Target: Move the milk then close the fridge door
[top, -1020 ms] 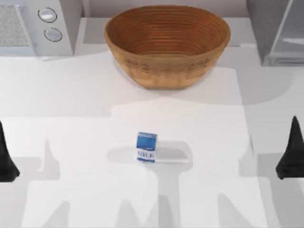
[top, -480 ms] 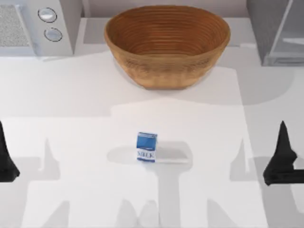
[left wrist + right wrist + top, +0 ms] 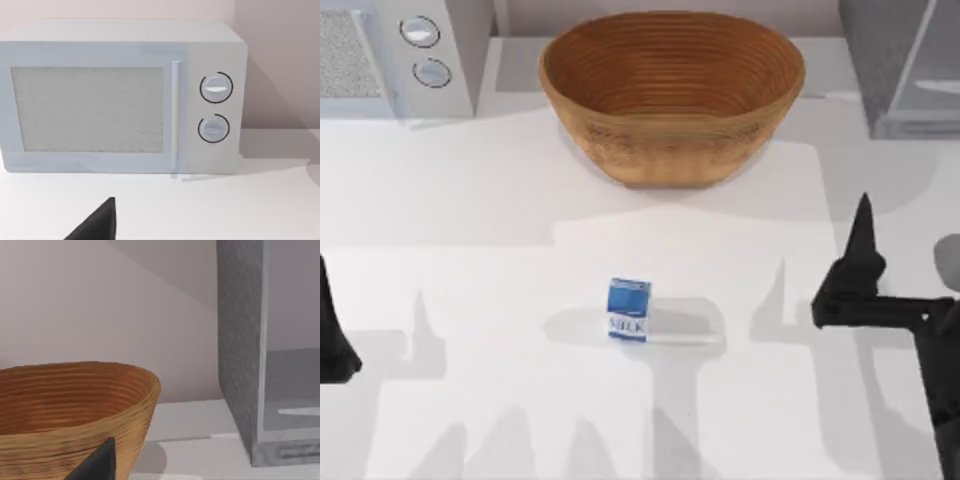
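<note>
While the milk (image 3: pixel 629 310) stands upright on the tabletop (image 3: pixel 500 220) in front of the basket (image 3: pixel 672 95), well apart from it, the right tool (image 3: pixel 860 250) hangs right of the milk, clear of it; whether its fingers are spread cannot be told. The left tool (image 3: pixel 332 330) sits far left of the milk. The fridge (image 3: pixel 900 60) stands right of the basket, the microwave (image 3: pixel 400 55) left of it.
</note>
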